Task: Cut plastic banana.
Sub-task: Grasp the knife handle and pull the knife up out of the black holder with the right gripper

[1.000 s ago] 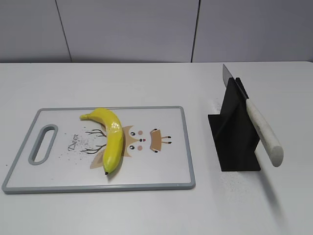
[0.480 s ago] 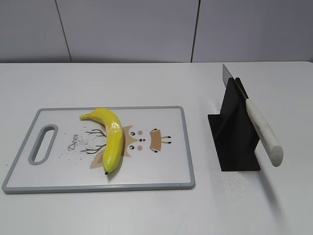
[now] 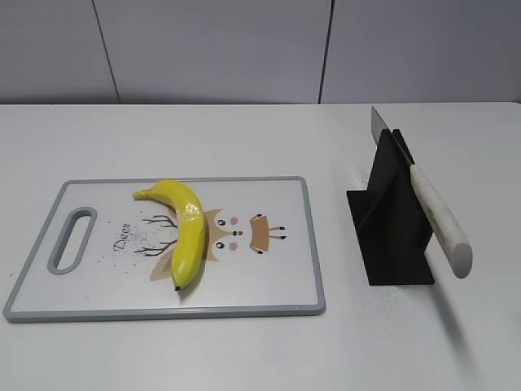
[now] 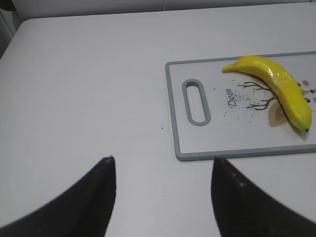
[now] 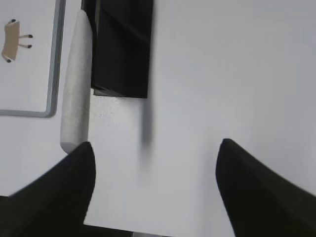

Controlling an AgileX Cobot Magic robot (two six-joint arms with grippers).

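The plastic banana (image 3: 185, 230), glossy yellow with a dark tip, lies whole on a white cutting board (image 3: 269, 281) with a grey rim; it also shows in the left wrist view (image 4: 279, 89). A knife with a white handle (image 3: 440, 220) rests slanted in a black stand (image 3: 389, 224); the handle shows in the right wrist view (image 5: 76, 84). My left gripper (image 4: 163, 160) is open and empty, above bare table left of the board. My right gripper (image 5: 155, 148) is open and empty, just right of the knife handle's end. Neither gripper shows in the exterior view.
The board (image 4: 197, 143) has a slot handle (image 4: 195, 102) at its left end and a deer drawing. The black stand (image 5: 121, 49) sits right of the board. The table edge runs close under the right gripper.
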